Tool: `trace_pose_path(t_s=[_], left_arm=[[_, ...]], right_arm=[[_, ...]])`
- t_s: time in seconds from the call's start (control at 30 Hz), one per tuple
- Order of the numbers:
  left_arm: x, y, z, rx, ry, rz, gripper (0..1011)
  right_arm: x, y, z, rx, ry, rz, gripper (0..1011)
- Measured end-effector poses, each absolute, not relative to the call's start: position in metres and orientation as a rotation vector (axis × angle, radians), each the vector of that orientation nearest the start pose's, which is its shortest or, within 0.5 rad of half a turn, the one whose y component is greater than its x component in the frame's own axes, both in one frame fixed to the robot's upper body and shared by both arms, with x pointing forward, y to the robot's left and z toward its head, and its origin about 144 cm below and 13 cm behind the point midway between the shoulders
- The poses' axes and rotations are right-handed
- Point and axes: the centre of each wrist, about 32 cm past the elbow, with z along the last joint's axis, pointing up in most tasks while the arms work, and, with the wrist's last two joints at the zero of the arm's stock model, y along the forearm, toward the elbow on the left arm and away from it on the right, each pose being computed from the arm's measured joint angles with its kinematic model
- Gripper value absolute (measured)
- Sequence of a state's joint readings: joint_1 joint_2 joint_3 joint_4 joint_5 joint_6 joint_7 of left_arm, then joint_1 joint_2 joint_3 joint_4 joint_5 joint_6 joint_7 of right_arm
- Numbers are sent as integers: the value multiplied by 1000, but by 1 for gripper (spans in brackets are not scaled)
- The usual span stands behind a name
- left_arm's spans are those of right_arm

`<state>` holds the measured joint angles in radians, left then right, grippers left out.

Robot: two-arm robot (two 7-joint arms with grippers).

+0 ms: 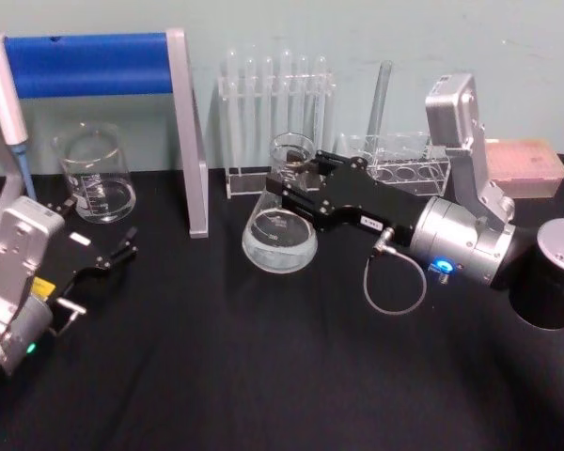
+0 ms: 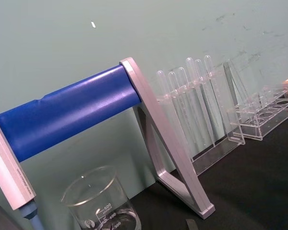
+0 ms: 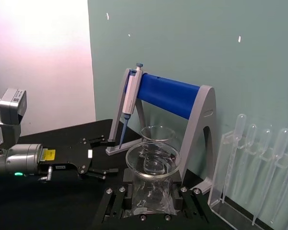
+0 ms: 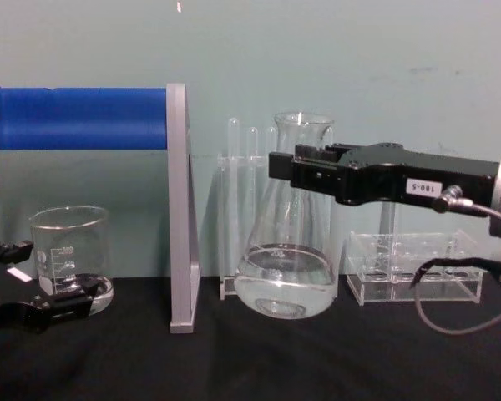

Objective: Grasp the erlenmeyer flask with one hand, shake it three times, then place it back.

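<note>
The erlenmeyer flask (image 1: 280, 235) is clear glass with some clear liquid in its wide base (image 4: 285, 288), and it leans a little at the table's middle. My right gripper (image 1: 289, 191) reaches in from the right and is shut on the flask's neck just under the flared rim (image 3: 152, 155); its black jaws sit on either side of the neck (image 4: 294, 167). Whether the base touches the black table, I cannot tell. The left gripper (image 1: 122, 256) rests open and holds nothing at the left, near the glass beaker (image 4: 67, 251).
A pipette stand with a blue bar (image 1: 94, 64) and grey leg (image 4: 179, 209) stands left of the flask. Behind the flask are a test tube rack (image 1: 277, 113) and a clear rack (image 4: 413, 263). A pink box (image 1: 522, 169) lies far right.
</note>
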<state>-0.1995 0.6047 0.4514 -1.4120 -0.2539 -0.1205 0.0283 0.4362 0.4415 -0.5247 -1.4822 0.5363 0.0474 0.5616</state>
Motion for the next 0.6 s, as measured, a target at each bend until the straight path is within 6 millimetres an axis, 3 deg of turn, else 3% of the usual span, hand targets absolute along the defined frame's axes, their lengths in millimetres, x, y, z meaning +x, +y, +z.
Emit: trace_pose_path(t_s=[0.6], left_arm=[[489,310,1140,304,-285,1248,1001]], right_arm=[[547,-225,1216,-36,-78,-539,449]])
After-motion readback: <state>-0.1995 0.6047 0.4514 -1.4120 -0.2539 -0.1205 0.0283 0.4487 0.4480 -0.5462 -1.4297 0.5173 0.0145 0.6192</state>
